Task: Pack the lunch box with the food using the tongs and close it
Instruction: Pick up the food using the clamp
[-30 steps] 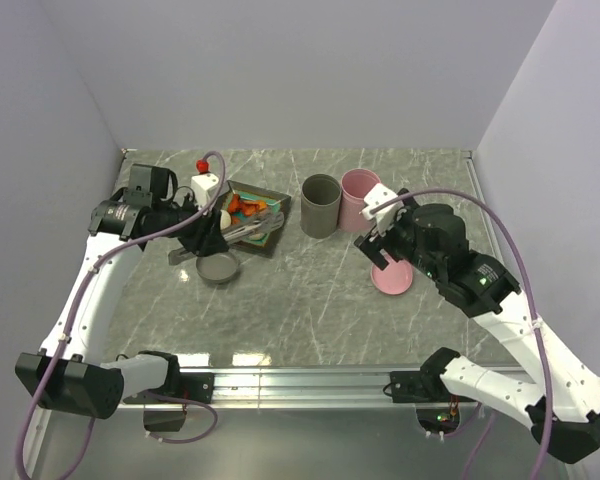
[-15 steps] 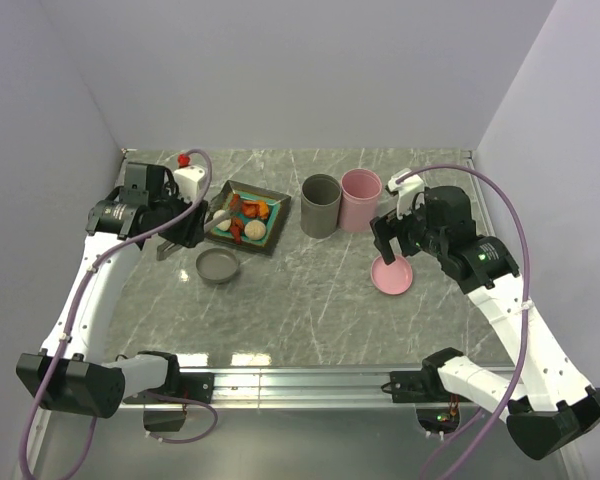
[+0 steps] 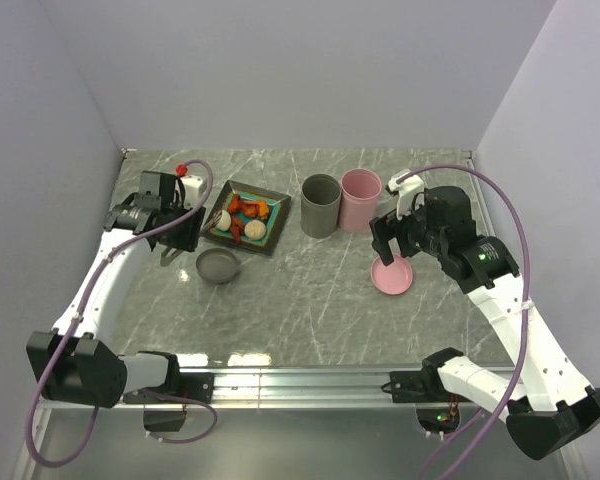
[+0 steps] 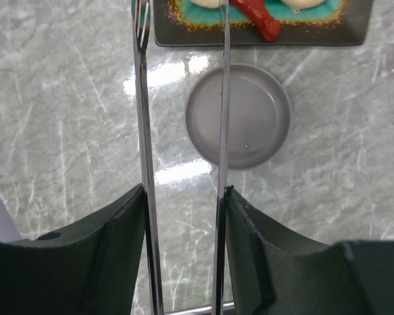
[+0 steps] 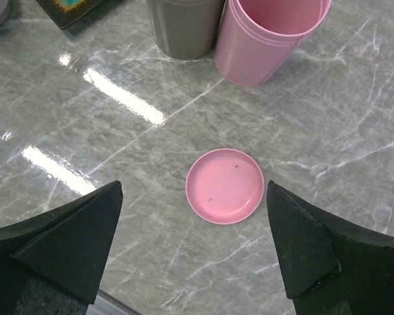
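Marbled grey-green stone, glossy under the lights, makes up the surface (image 3: pixel 310 300) between plain lavender walls. Judging by the empty containers, packing has not begun. The left end effector (image 4: pixel 184 203) is clamped on the tongs (image 4: pixel 224 98), its black fingers pressing the two thin steel arms from outside, tips pointing at the plate (image 4: pixel 361 20). The right end effector (image 5: pixel 194 187) hangs spread wide and empty over the pink lid (image 5: pixel 224 186). A matte grey container (image 3: pixel 320 205) and pink container (image 3: pixel 360 198), plain cylinders, stand side by side, open. The shallow round grey lid (image 4: pixel 238 117) lies just beside the square dark plate. On it sit glossy, irregular orange-red chunks (image 3: pixel 245 208) and smooth cream balls (image 3: pixel 255 231). Next, the tips must straddle one piece and squeeze gently.
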